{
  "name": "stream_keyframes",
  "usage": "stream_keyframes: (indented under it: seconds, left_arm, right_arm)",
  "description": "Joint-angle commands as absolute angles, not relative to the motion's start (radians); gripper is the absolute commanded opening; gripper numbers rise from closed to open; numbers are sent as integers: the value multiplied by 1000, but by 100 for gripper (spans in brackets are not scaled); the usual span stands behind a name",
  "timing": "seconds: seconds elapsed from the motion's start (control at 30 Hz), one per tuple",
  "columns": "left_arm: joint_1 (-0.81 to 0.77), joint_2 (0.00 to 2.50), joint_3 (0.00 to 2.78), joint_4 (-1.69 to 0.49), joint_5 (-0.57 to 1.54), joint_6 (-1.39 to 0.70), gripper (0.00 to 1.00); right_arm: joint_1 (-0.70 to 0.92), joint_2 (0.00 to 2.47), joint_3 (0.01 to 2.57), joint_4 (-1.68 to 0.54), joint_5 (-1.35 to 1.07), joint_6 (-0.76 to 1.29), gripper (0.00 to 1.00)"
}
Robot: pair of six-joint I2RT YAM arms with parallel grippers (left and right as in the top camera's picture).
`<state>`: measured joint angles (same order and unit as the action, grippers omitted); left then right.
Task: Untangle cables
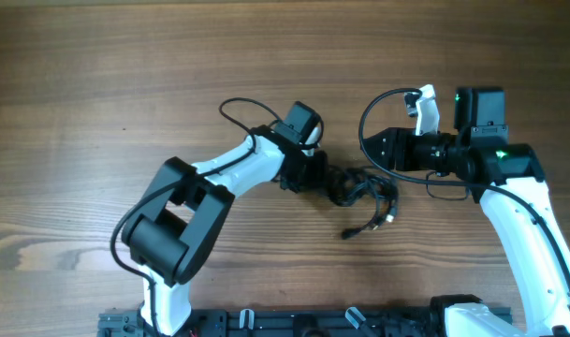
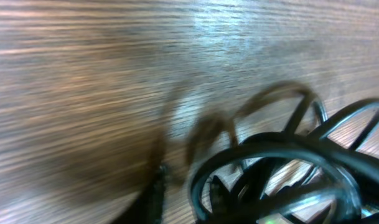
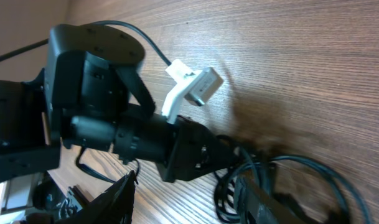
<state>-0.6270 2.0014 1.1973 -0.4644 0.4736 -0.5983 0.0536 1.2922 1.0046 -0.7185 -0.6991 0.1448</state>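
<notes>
Sitting near the middle of the wooden tabletop [image 1: 125, 75], the cables [image 1: 359, 190] are bunched in a small dark tangle, with one loose strand trailing off toward the near edge. The left claw [image 1: 320, 175] reaches in from the left and its tip meets the bundle, with its fingers slightly open and closing, but I cannot tell whether they pinch a cord. The left wrist view is blurred and shows only looping cords low on the right. The right claw [image 1: 373, 150] hangs just beside the tangle, on its far right side; it is about half open.
</notes>
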Motion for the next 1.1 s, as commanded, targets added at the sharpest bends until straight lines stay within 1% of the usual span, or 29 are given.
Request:
stream_keyframes:
  seconds: [0.0,0.03,0.1,0.13,0.17,0.2,0.23,0.27,0.4,0.47,0.53,0.57,0.63,0.7,0.77,0.87,0.97,1.07]
  left_arm:
    - [-650,2043,1197,-459,379,-731,8]
    - [-653,2043,1197,-459,354,-751,4]
    - [-657,2043,1197,-446,330,-772,4]
    - [-657,2043,1197,-433,331,-772,6]
    - [-659,2043,1197,-406,331,-772,12]
    - [-663,2043,1197,-388,331,-772,15]
    - [-667,2043,1197,-377,331,-772,13]
    - [-673,2043,1197,-368,331,-771,4]
    - [-658,2030,1197,-331,331,-767,4]
    - [-622,1985,1197,-301,363,-759,4]
    - [-587,1935,1197,-274,440,-723,4]
    - [-564,1895,1197,-269,484,-703,4]
    - [-533,1828,1197,-287,535,-668,4]
    - [-512,1777,1197,-319,574,-635,4]
    - [-503,1744,1197,-338,636,-599,4]
    - [-502,1735,1197,-351,746,-559,4]
    - [-488,1735,1197,-379,836,-525,4]
    - [-453,1735,1197,-415,868,-519,4]
  right_arm:
    - [55,1300,1021,-719,-711,142,53]
    - [55,1300,1021,-719,-711,141,53]
    - [55,1300,1021,-719,-711,141,53]
    - [55,1300,1021,-719,-711,141,53]
    - [55,1300,1021,-720,-711,141,53]
    - [55,1300,1021,-720,-711,141,53]
    - [55,1300,1021,-721,-711,141,53]
    - [55,1300,1021,-725,-711,142,53]
    - [56,1319,1021,-786,-711,139,51]
    - [62,1332,1021,-797,-715,90,45]
    - [77,1334,1021,-796,-738,6,33]
    - [88,1334,1021,-789,-738,-31,30]
    - [104,1334,1021,-775,-741,-119,28]
    - [119,1334,1021,-771,-779,-225,28]
    - [142,1335,1021,-767,-849,-339,35]
    - [200,1335,1021,-716,-838,-366,42]
    - [257,1336,1021,-678,-736,-358,43]
    - [269,1337,1021,-652,-644,-307,43]
